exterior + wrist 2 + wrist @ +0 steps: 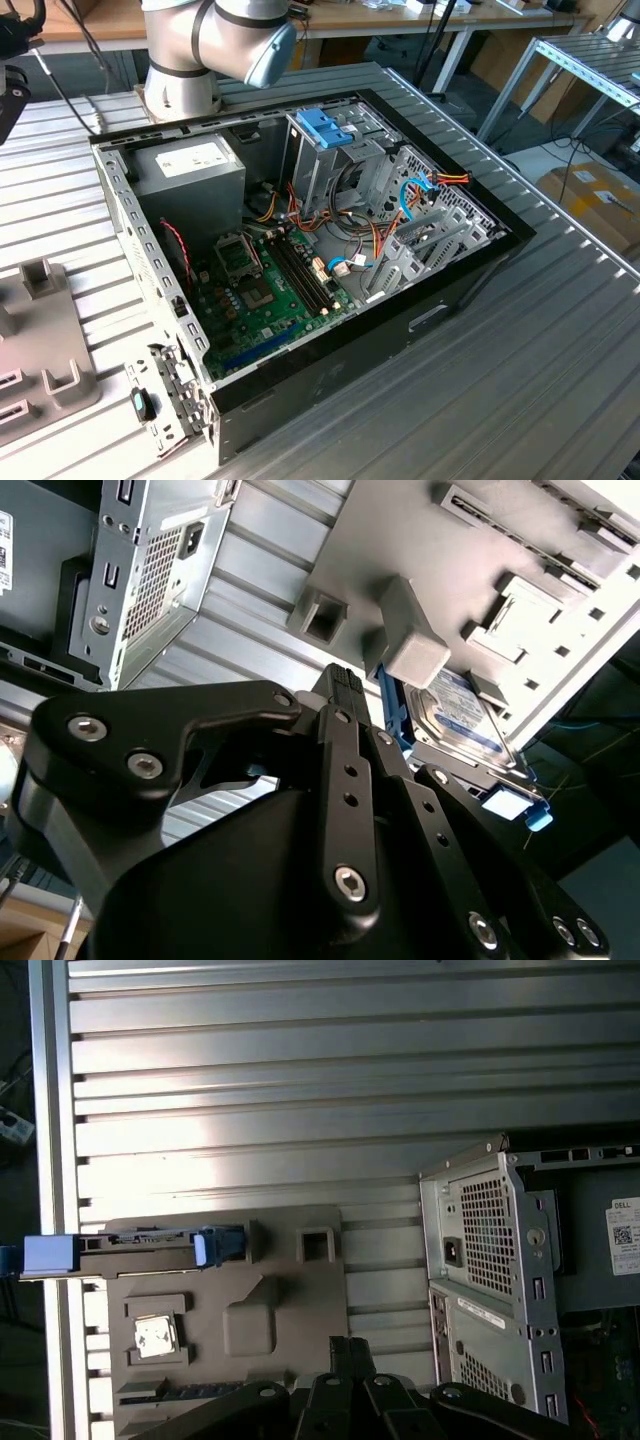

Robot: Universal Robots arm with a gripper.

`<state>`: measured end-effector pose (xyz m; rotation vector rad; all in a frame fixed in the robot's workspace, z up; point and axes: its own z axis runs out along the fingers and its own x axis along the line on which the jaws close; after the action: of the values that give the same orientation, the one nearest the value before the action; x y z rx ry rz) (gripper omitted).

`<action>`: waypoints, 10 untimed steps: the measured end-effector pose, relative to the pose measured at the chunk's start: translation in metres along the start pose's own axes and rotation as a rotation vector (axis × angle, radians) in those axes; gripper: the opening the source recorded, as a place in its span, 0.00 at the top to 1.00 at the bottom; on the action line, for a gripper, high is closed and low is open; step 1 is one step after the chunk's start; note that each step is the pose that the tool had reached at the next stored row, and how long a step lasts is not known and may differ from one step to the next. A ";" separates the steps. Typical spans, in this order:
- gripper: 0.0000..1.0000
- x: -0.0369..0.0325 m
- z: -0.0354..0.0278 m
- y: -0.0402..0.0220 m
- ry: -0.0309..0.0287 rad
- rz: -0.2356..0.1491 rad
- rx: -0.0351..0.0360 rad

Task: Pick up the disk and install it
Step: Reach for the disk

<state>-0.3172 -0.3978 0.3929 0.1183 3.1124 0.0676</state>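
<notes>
— Black gripper (345, 680) is seen clenched on nothing, hung over the grey tray (290, 1310).
— And the disk (150, 1244)?
— It is stood on edge in that tray, apart from the open computer case (300, 250).

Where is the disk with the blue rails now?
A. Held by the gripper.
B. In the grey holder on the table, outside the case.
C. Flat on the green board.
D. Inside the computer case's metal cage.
B: in the first wrist view the disk stands on edge in the grey holder, beside the computer case, apart from the gripper.
</notes>
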 end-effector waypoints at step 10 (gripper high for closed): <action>0.89 0.0026 -0.0001 -0.0002 0.0001 0.000 0.0000</action>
<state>-0.3198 -0.3978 0.3930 0.1185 3.1125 0.0676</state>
